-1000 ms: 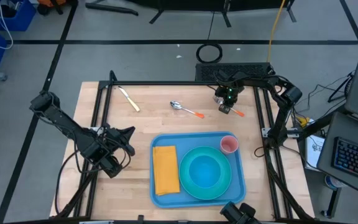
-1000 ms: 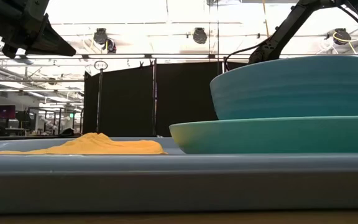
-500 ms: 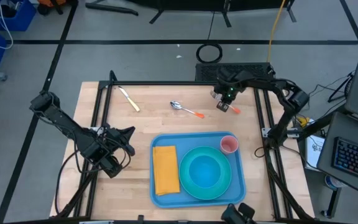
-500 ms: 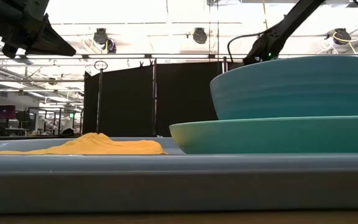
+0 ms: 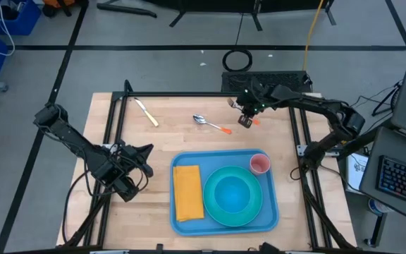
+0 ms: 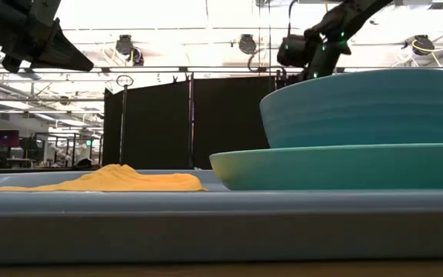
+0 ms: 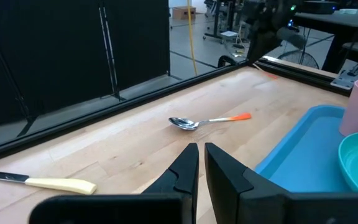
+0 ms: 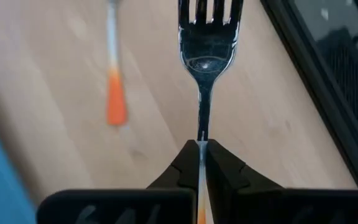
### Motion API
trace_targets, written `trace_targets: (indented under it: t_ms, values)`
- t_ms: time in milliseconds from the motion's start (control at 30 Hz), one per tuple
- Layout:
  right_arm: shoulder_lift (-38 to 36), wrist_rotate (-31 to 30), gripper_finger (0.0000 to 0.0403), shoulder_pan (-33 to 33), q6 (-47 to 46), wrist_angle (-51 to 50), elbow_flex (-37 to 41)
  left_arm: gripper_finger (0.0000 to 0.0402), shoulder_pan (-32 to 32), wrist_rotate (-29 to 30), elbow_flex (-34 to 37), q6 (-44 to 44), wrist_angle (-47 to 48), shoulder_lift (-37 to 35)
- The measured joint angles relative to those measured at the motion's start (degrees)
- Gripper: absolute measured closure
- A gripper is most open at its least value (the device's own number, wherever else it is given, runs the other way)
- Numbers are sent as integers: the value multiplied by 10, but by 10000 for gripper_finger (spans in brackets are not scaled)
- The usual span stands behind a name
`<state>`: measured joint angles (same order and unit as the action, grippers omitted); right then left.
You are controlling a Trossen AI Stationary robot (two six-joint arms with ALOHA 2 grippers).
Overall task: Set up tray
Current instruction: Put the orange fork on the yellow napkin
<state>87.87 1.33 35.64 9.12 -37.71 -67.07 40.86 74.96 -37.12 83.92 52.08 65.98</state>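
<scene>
Two dark arms work over a pale wooden desk (image 5: 161, 155) framed by black rails, standing on a grey floor crossed by dark lines. Near the front of the desk lies the blue tray (image 5: 224, 192), flat on the wood, carrying a folded yellow-orange napkin (image 5: 187, 191) at its left, a teal plate (image 5: 233, 197) with a teal bowl (image 5: 232, 195) on it in the middle, and a pink cup (image 5: 259, 164) in its far right corner.

Beyond the tray, on bare wood, rests a spoon (image 5: 211, 124) with an orange handle tip, and farther left a knife (image 5: 146, 112) with a cream handle, well apart from each other.

At the far right of the desk, the right tool (image 5: 246, 120) hangs near the spoon's handle end, its fingers pressed together on the thin stem of a fork (image 8: 205, 43), whose tines point away from the wrist camera. The left tool (image 7: 198, 167) waits over the left side of the desk, fingers nearly together with a narrow gap and nothing between them.

From desk height, the room behind shows black curtain panels (image 6: 156, 119), bright ceiling lights and round fixtures overhead. A black coiled cable (image 5: 237, 60) lies on the floor past the desk, and a keyboard (image 5: 404, 182) sits off to the right.
</scene>
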Motion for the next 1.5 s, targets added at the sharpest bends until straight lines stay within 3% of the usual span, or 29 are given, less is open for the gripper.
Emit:
trace_targets:
  t_ms: [133, 433, 967, 1200, 1300, 1500]
  values:
    - [-22, -1, 402, -37, -13, 30, 0, 371, 0, 0, 0, -9, -15, 0]
    - [-32, -75, 403, -139, -14, 97, 0, 371, 0, -1, 0, -92, -85, 0]
    - [-32, -73, 403, -294, -24, 356, 0, 371, 0, 6, 0, -186, -146, 0]
    - [-32, -61, 403, -334, -18, 451, 0, 371, 0, 43, 0, -336, -244, 0]
    - [-32, -29, 403, -347, -26, 490, 0, 371, 0, 54, 0, -425, -300, 0]
    - [-32, -25, 403, -376, -4, 565, 0, 371, 0, 76, 0, -601, -407, 0]
